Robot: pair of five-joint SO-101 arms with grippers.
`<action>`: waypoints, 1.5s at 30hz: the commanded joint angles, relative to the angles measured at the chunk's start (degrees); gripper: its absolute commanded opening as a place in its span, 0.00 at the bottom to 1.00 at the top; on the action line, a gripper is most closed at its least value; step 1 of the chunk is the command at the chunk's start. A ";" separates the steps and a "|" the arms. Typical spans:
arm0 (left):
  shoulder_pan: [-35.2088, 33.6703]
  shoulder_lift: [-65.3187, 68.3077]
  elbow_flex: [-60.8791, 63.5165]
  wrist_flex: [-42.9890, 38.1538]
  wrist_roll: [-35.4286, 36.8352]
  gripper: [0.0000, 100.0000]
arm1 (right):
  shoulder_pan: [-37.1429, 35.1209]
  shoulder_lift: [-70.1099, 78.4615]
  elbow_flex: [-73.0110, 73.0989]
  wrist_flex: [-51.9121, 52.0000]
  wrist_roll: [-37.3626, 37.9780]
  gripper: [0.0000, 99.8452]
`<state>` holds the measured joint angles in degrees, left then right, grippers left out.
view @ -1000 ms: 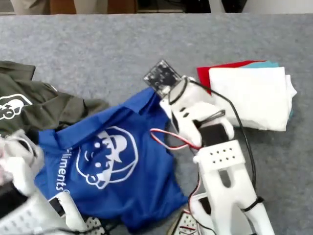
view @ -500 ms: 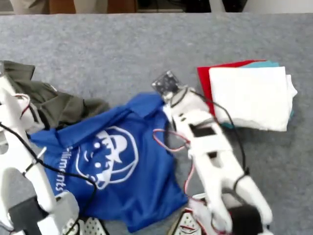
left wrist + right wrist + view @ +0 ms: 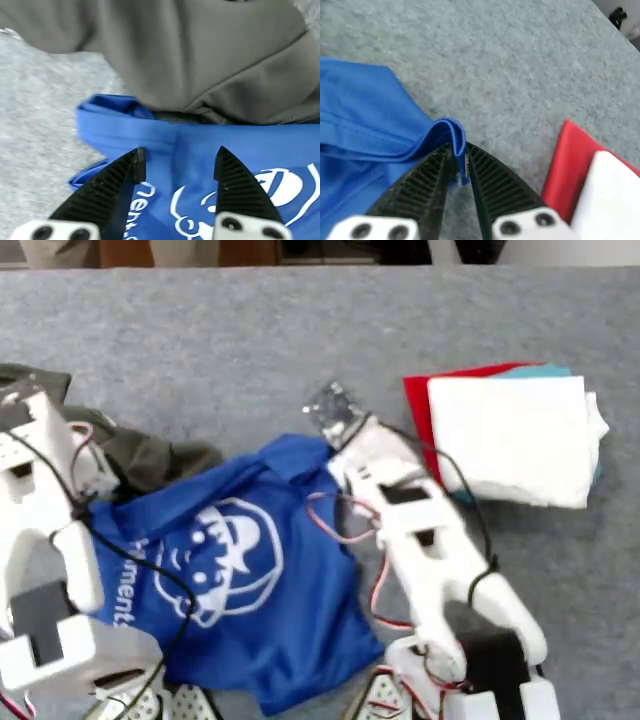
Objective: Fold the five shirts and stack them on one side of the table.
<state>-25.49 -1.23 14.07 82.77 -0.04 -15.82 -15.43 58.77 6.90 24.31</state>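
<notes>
Blue shirt [image 3: 250, 580] lies spread mid-table [image 3: 200, 330], toward the near edge. Right gripper [image 3: 460, 152] is clamped on one sleeve fold; left gripper [image 3: 180, 155], parted, hovers directly above a hem corner, beside the olive shirt [image 3: 200, 60].

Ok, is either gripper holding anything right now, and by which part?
The right gripper pinches the blue printed shirt by a folded edge. The left gripper is open, holding nothing.

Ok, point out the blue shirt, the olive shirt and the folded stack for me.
blue shirt [image 3: 300, 600]: high view, plain fabric beside the white print.
olive shirt [image 3: 200, 50]: left wrist view, middle of the bunched cloth.
folded stack [image 3: 510, 435]: high view, the white shirt on top.
</notes>
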 commanded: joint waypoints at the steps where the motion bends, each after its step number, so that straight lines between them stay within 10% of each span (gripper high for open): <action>1: 0.79 3.47 -3.96 -0.79 2.64 0.23 | -1.19 0.40 -2.59 0.09 -0.44 0.00; 45: -2.11 10.15 -5.54 0.88 7.91 0.18 | -1.10 3.74 -3.21 -3.43 1.67 0.00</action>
<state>-27.96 8.88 9.23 83.82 7.34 -16.09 -11.74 58.77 4.62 25.36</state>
